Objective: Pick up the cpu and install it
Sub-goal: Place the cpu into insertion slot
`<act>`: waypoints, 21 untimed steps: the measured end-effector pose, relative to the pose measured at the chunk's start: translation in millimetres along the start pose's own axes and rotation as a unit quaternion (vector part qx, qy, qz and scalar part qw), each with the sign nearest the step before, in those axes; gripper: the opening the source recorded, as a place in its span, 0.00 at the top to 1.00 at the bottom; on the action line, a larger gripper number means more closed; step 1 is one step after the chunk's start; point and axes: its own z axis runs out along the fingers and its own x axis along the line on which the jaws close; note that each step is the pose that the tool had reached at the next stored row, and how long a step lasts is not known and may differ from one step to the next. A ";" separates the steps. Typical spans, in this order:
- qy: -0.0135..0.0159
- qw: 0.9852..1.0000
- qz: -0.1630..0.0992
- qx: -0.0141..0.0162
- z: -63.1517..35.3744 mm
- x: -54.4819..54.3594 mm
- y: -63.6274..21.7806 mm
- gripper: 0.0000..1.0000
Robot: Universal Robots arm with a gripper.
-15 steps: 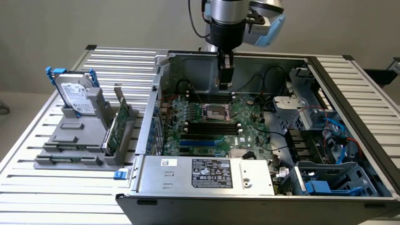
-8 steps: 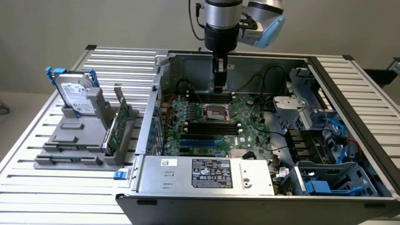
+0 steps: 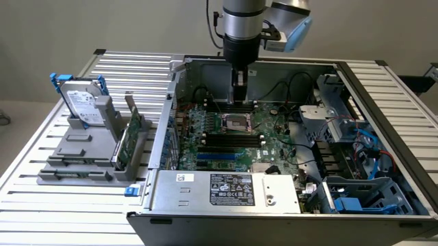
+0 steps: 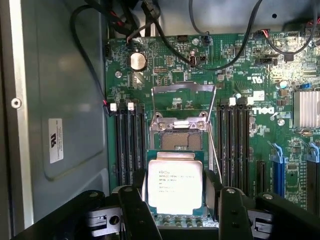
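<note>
Slatted metal forms the worktop (image 3: 130, 66), and on it stands an open computer case (image 3: 260, 64) with its side off, so we look straight onto the green motherboard (image 3: 274, 130). From above, the arm reaches into the case, and its hand (image 3: 239, 91) hangs over the board just behind the cpu socket (image 3: 237, 123) as the exterior view shows it.

In the wrist view we see the hand pinching the cpu (image 4: 175, 185): the black fingers (image 4: 136, 210) press on two opposite edges of the chip. Its silvery top with printed lettering faces the camera. The chip is held close to the socket, whose metal frame (image 4: 182, 89) is swung up and whose bed of contacts lies bare. The cpu covers the socket's near edge in that view; whether it touches anything beneath it we cannot tell.

Black memory slots (image 4: 127, 145) run along both sides of the socket. A silver power supply (image 3: 226, 189) with a dark label fills the case's near corner.

Toward the exterior view's left, close beside the case, a grey holder (image 3: 75, 154) sits on the worktop. It carries an upright hard drive (image 3: 83, 105) with blue handles and a green circuit card (image 3: 130, 136) standing on edge.
</note>
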 end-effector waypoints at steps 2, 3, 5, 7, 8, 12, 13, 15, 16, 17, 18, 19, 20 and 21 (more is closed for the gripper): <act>0.003 1.000 0.000 0.000 1.8 -4.0 0.1 0.45; 0.004 1.000 0.000 0.000 2.6 -6.1 0.1 0.45; 0.007 1.000 0.001 0.000 4.3 -10.2 0.1 0.45; 0.009 1.000 0.001 0.000 6.5 -12.7 -0.1 0.45; 0.009 1.000 0.001 0.000 7.7 -13.3 -0.4 0.45; 0.010 1.000 0.001 0.000 13.7 -13.7 -1.4 0.45; 0.010 1.000 0.001 0.000 15.2 -13.8 -1.5 0.45; 0.012 1.000 0.001 0.001 18.2 -13.9 -1.8 0.45; 0.013 1.000 0.001 0.001 19.7 -13.9 -1.9 0.45; 0.014 1.000 0.000 0.001 21.4 -14.0 -2.0 0.45; 0.015 1.000 0.000 0.001 22.9 -14.0 -2.1 0.45; 0.016 1.000 0.000 0.001 24.4 -14.1 -2.3 0.45; 0.016 1.000 0.000 0.001 25.9 -14.1 -2.4 0.45; 0.017 1.000 0.000 0.001 27.4 -14.2 -2.5 0.45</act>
